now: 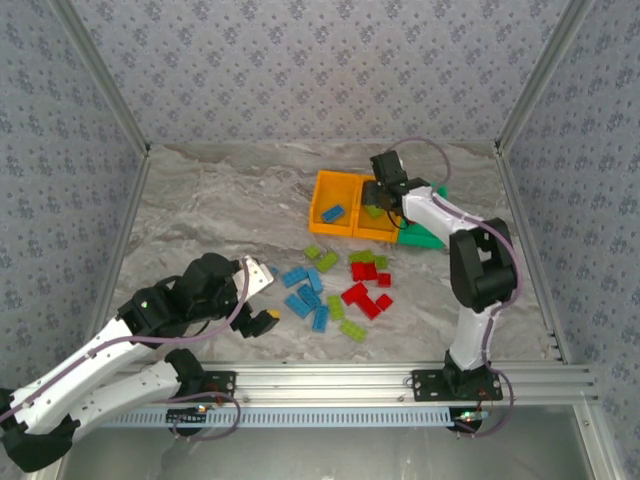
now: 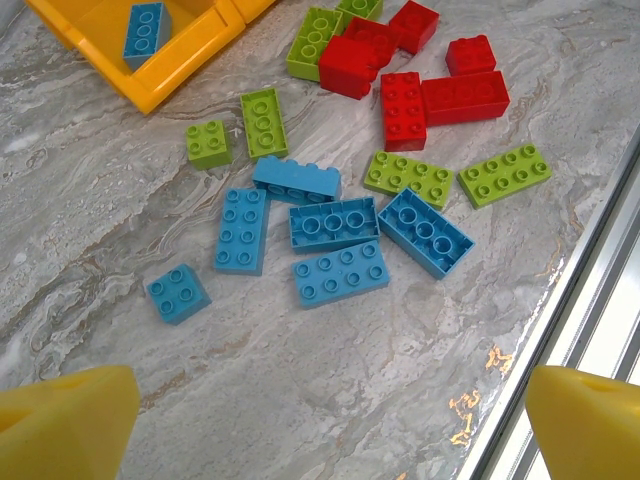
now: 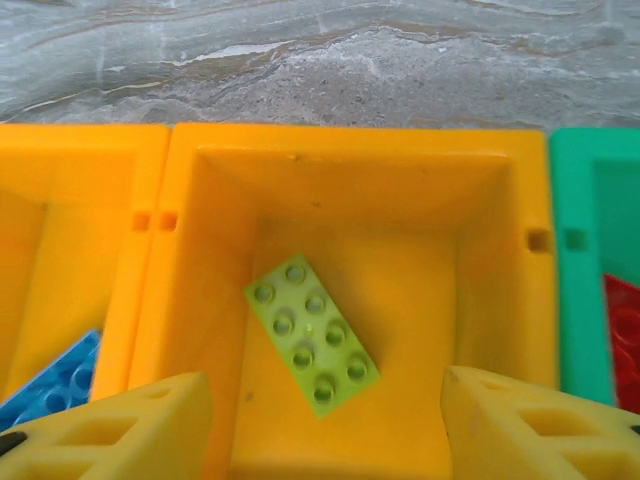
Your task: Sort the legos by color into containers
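"Lying flat on the floor of the middle orange bin [image 3: 350, 137] is one lime brick [image 3: 312, 335], studs up and askew to the walls. The right wrist view gives that plainly. From overhead it is just a green patch beside the arm."

"The right gripper [image 3: 325, 435] hangs over it, yellow fingers [image 3: 120, 430] spread towards either wall, clear of the brick. A blue brick [image 3: 55, 385] in the left orange bin [image 3: 80, 150] is cut off by the frame. So is something red [image 3: 625, 340] in the green bin [image 3: 572, 280], too little of it showing to count pieces."

"Overhead, the three bins stand touching in a row towards the far right of the marbled surface [image 1: 200, 210]. The right arm covers most of the green one. The loose legos [image 1: 305, 295] lie between the bins and the near edge."

"The left wrist view sorts that scatter: blue bricks closest, lime ones beyond and beside them, red ones farthest. The left gripper [image 2: 325, 430] hovers over bare surface short of the blue ones. Its fingertips [image 2: 65, 425] are wide apart and grip nothing, and only their yellow ends show. An aluminium rail [image 2: 590, 290] along the near edge crosses that view's corner."
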You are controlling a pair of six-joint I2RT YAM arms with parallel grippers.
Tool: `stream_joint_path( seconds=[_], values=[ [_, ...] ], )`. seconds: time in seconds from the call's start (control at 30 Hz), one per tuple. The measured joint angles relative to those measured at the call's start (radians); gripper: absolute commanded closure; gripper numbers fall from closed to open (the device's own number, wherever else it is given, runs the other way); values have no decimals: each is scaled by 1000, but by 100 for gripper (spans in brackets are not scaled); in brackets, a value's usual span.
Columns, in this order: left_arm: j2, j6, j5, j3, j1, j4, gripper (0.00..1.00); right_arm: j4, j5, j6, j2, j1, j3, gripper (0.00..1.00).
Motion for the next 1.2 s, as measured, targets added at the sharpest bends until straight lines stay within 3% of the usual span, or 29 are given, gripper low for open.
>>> stream_joint_path(
  seconds=[0.13,0.27,0.4,0.6,1.0,1.2],
  values=[
    [-2,-8,0,0,0,0,1,-1,11,30,-264,40,-188,29],
    [-13,-11,0,0,3,0,1,-9,32,83,-576,156,-412,31],
    [-15,-11,0,0,10,1,1,-37,37,140,-722,279,-571,35],
    [-14,-15,8,-2,15,9,1,-178,82,286,-692,372,-633,32],
    [-15,-26,8,-5,15,19,1,-254,127,642,-510,431,-656,29],
    [-15,-26,8,-5,15,19,1,-376,188,800,-364,470,-577,41]
  ],
)
